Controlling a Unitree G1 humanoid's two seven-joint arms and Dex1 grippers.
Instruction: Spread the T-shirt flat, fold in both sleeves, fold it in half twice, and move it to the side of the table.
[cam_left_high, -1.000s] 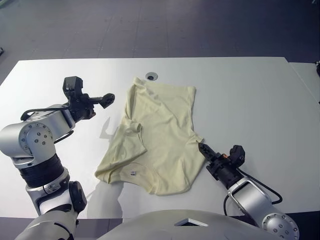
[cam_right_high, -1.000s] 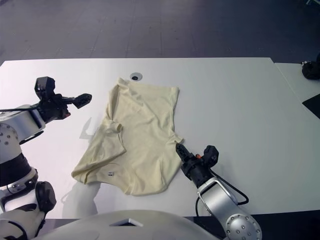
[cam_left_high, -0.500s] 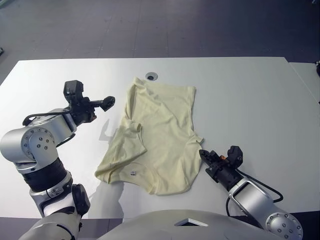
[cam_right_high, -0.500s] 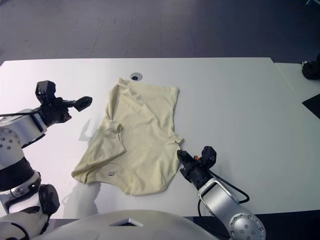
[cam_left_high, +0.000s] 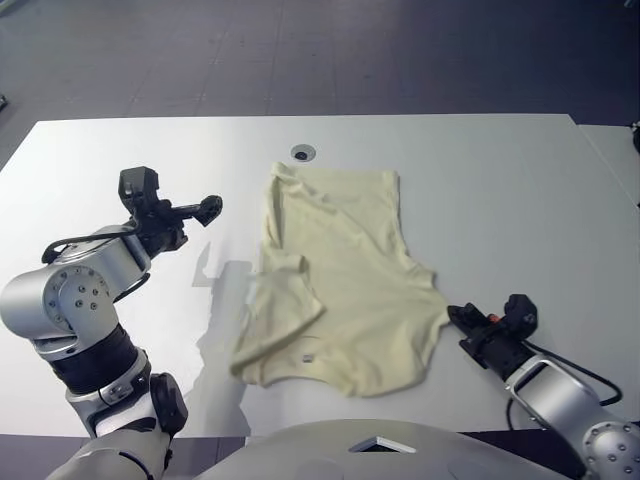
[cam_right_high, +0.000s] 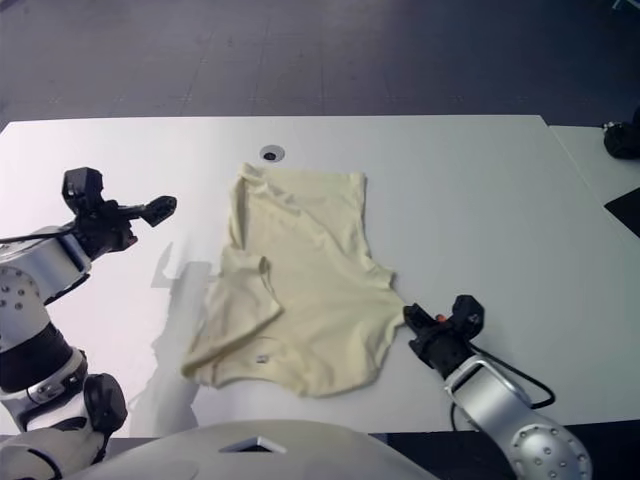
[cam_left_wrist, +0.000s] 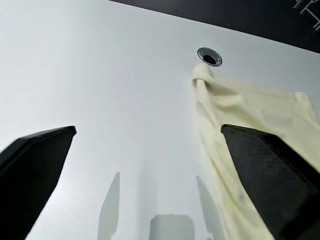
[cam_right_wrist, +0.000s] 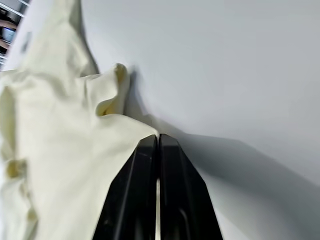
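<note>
The T-shirt (cam_left_high: 345, 290) was pinched at a sleeve by the closed right end effector (cam_left_high: 455, 314) near the table's (cam_left_high: 500, 180) front edge; the left end effector (cam_left_high: 205, 210) was held open, apart from it.

Right claw (cam_left_high: 453, 313) dragged the pinched sleeve out to the right, and the whole T-shirt (cam_left_high: 345, 290) slid right across the worktop (cam_left_high: 500, 180).

Lab prob. (white table (cam_left_high: 500, 180), grey floor (cam_left_high: 300, 60)).
</note>
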